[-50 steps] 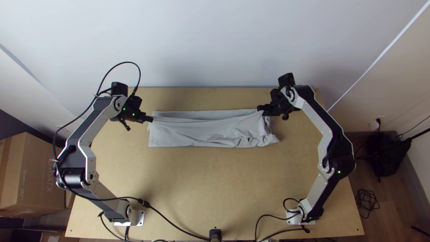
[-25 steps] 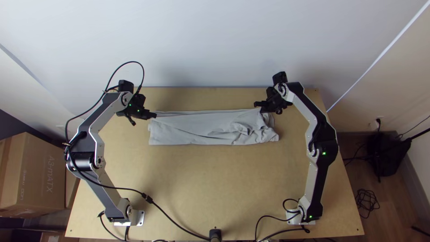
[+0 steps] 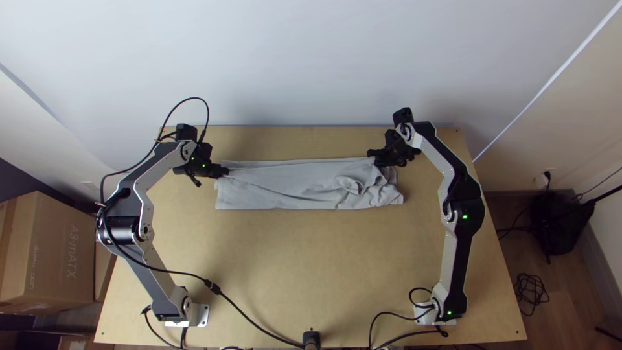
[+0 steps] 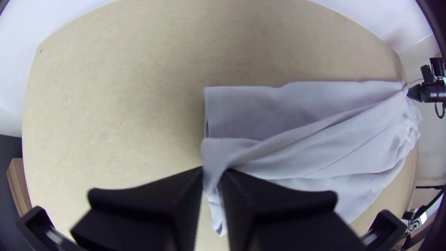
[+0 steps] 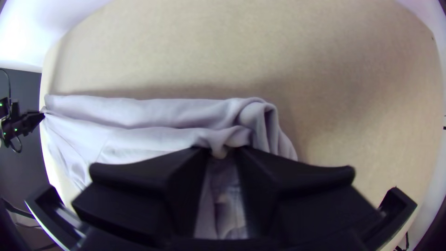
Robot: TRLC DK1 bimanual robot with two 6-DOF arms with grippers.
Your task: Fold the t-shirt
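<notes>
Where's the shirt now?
Top view: the shirt lies on the table's far half, left end effector near one end, right end effector near the other.

pale walls (image 3: 311, 65), brown wooden floor (image 3: 570, 298), cardboard box (image 3: 55, 249) near light table (image 3: 311, 259)

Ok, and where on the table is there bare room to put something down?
The widest bare patch of table lies between the left arm, right arm, shirt and near-edge cables. A narrow strip separates shirt and wall. Crowded: the shirt's ends, where left hand and right hand grip it.
</notes>
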